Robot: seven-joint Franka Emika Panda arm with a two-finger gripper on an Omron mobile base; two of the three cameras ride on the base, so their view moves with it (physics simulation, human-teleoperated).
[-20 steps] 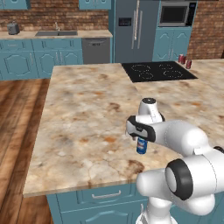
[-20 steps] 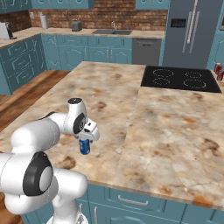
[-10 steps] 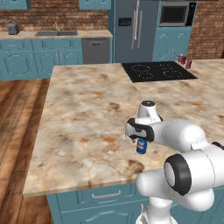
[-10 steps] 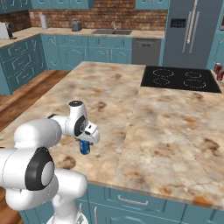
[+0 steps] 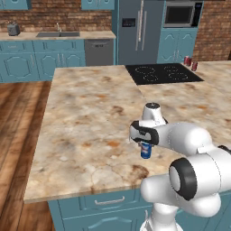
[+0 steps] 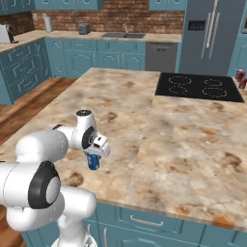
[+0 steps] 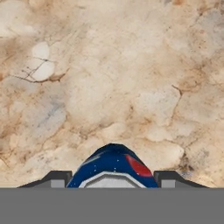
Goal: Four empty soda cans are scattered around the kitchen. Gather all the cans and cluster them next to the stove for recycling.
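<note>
A blue soda can (image 5: pixel 145 150) stands upright on the marble island near its front edge; it is also in the right base view (image 6: pixel 93 161). My gripper (image 5: pixel 145 145) points straight down over it, and its fingers close in against the can's sides. In the hand view the can (image 7: pixel 113 168) fills the gap between the two fingertips (image 7: pixel 57 179). The stove (image 5: pixel 162 73) lies at the island's far end. Two red soda cans (image 5: pixel 187 61) stand just right of it, and they show again in the right base view (image 6: pixel 240 76).
The island's front edge (image 5: pixel 90 189) runs just below the blue can, with wood floor (image 5: pixel 18 135) to its left. A sink (image 5: pixel 63 34) and a toaster (image 5: pixel 13 29) sit on the back counter. A steel fridge (image 5: pixel 140 31) stands behind the stove.
The hand has barely moved over the blue can and its fingers are at the can's sides. The can has not moved.
</note>
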